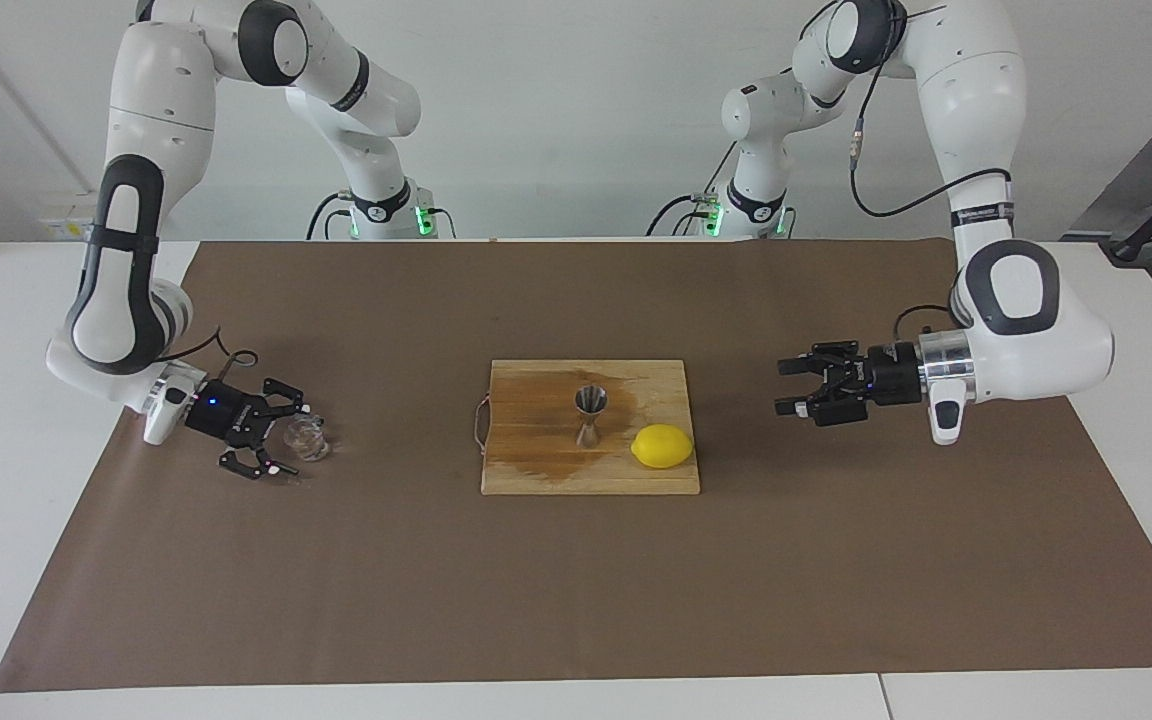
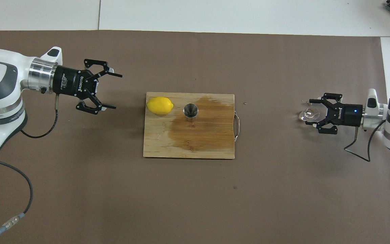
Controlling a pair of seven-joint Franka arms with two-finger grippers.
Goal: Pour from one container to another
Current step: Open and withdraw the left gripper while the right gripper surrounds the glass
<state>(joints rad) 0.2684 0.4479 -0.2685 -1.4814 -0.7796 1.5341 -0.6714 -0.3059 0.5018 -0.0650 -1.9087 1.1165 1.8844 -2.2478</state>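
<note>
The clear glass cup (image 1: 309, 437) (image 2: 307, 114) stands on the brown mat toward the right arm's end of the table. My right gripper (image 1: 296, 439) (image 2: 312, 113) lies low beside it, open, with one finger on each side of the cup and a small gap showing. The steel jigger (image 1: 591, 415) (image 2: 190, 111) stands upright on the wooden board (image 1: 536, 470) (image 2: 188, 145). My left gripper (image 1: 781, 387) (image 2: 117, 91) hangs open and empty over the mat, off the board toward the left arm's end.
A yellow lemon (image 1: 662, 446) (image 2: 160, 105) lies on the board beside the jigger, toward the left arm's end. A dark wet stain spreads across the board around the jigger. The brown mat (image 1: 576, 580) covers most of the table.
</note>
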